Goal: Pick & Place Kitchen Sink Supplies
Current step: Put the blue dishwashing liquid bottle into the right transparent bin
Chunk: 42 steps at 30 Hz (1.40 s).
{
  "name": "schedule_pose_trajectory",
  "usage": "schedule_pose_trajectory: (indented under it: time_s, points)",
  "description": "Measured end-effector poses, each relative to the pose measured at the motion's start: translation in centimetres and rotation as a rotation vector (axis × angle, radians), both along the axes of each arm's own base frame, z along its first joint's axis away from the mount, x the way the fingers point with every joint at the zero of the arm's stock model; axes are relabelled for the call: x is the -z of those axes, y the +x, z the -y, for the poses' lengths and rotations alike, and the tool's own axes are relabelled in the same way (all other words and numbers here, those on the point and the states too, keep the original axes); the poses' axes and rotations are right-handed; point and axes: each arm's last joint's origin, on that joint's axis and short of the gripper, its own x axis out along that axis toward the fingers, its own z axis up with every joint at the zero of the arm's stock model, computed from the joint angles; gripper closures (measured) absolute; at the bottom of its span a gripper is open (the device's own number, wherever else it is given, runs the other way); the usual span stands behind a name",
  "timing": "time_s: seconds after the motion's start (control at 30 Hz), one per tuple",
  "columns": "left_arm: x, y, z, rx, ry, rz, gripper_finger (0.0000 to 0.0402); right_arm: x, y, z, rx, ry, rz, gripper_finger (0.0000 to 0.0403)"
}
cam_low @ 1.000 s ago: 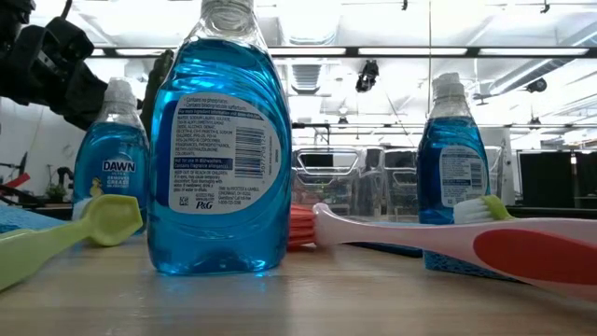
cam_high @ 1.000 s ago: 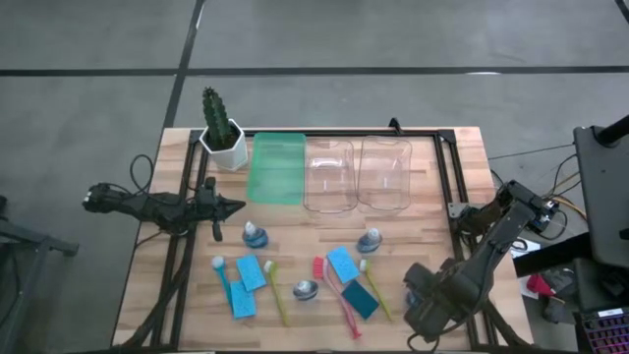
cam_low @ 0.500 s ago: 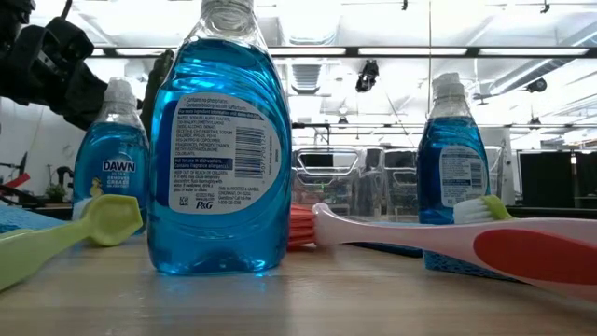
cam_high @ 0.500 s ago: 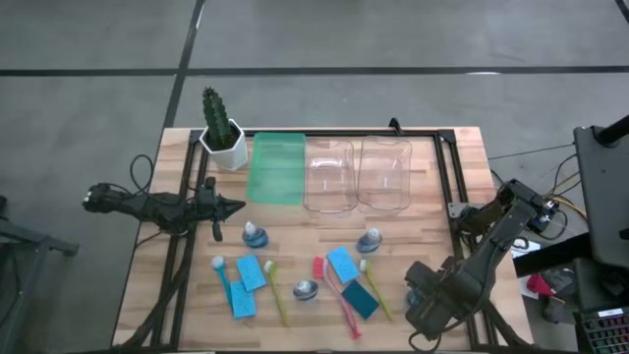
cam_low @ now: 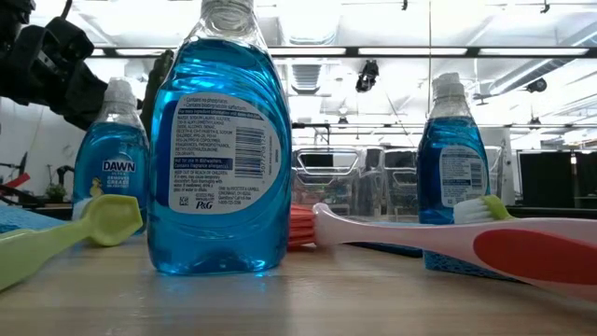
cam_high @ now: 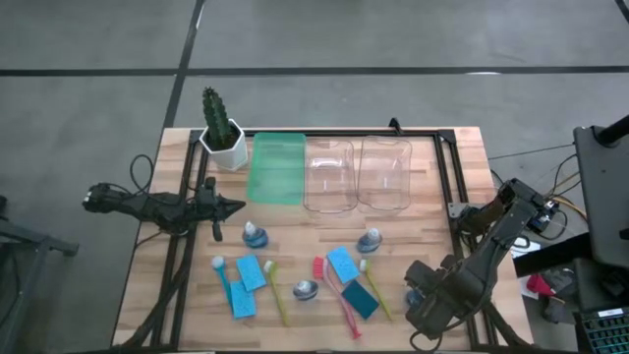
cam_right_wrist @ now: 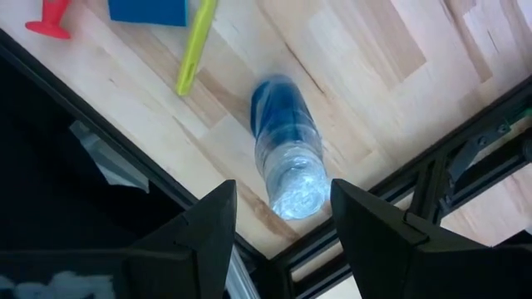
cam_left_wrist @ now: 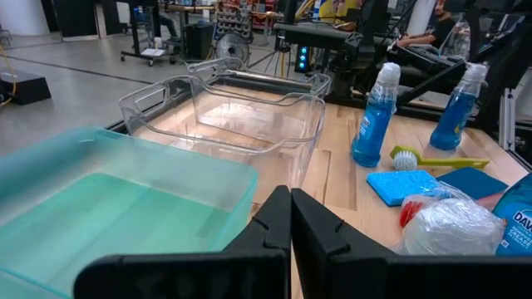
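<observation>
I have the right gripper (cam_right_wrist: 278, 228) partly open directly above a small blue bottle (cam_right_wrist: 287, 149) standing at the tabletop (cam_right_wrist: 366, 91) corner, with the bottle's pale cap showing between the fingers, which are not touching it. The left gripper (cam_left_wrist: 290, 218) is pressed together, empty, near the green bin (cam_left_wrist: 108, 208). Sponges (cam_high: 343, 264) and brushes (cam_high: 276, 293) lie mid-tabletop.

Table (cam_high: 462, 157) is pale, matt wood planks. Bottles (cam_low: 221, 140) are glossy clear plastic. Two bins (cam_left_wrist: 241, 116) are clear plastic, one (cam_left_wrist: 108, 199) frosted green. Brushes (cam_low: 522, 245) are smooth plastic.
</observation>
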Motion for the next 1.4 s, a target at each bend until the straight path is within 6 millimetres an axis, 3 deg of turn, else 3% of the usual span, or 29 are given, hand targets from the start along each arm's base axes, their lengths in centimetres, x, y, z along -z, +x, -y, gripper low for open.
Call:
schedule_pose_trajectory:
  time_s: [0.37, 0.83, 1.1, 1.4]
  points:
    - [0.0, 0.0, 0.0, 0.0, 0.0, 0.0, 0.0396, 1.1, -0.7, -0.5, -0.015, -0.023, -0.021, 0.0209]
    - [0.0, 0.0, 0.0, 0.0, 0.0, 0.0, 0.0396, 4.0, -0.7, -1.0, -0.032, -0.01, -0.009, 0.0209]
    - [0.0, 0.0, 0.0, 0.0, 0.0, 0.0, 0.0396, 4.3, -0.8, -0.9, -0.036, -0.019, -0.016, 0.021]
    - [0.0, 0.0, 0.0, 0.0, 0.0, 0.0, 0.0396, 4.3, -0.8, -0.9, -0.061, -0.01, -0.02, 0.0274]
